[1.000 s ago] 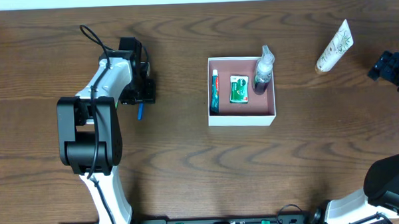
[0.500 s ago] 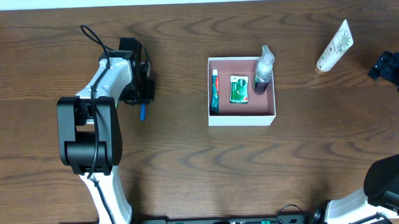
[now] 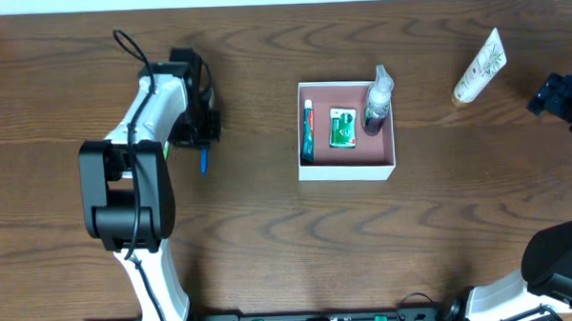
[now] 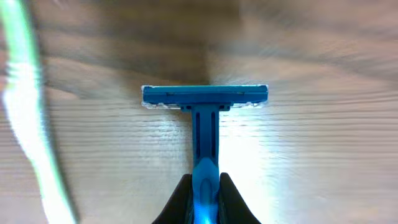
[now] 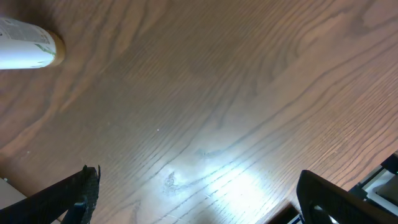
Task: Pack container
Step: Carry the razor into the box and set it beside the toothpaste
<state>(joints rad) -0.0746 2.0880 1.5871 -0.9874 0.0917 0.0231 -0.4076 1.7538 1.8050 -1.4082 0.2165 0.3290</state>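
The container [image 3: 347,173], a shallow white box with a pink inside, sits mid-table. It holds a toothpaste tube [image 3: 308,129], a green packet [image 3: 341,126] and a spray bottle [image 3: 377,100]. Left of it, my left gripper [image 3: 201,144] is shut on the handle of a blue razor [image 3: 203,161]. In the left wrist view the razor [image 4: 205,96] points away from the fingers [image 4: 180,202], its head close over the wood. My right gripper [image 3: 557,94] stands open at the far right edge, its fingers [image 5: 81,193] wide apart over bare wood.
A white tube with a tan cap [image 3: 479,66] lies on the table right of the container; its cap end [image 5: 28,50] shows in the right wrist view. A blurred green-and-white stick [image 4: 25,124] lies left of the razor.
My left gripper has closed on the razor's handle. The left arm shifted slightly. The right arm and the container's contents have not moved.
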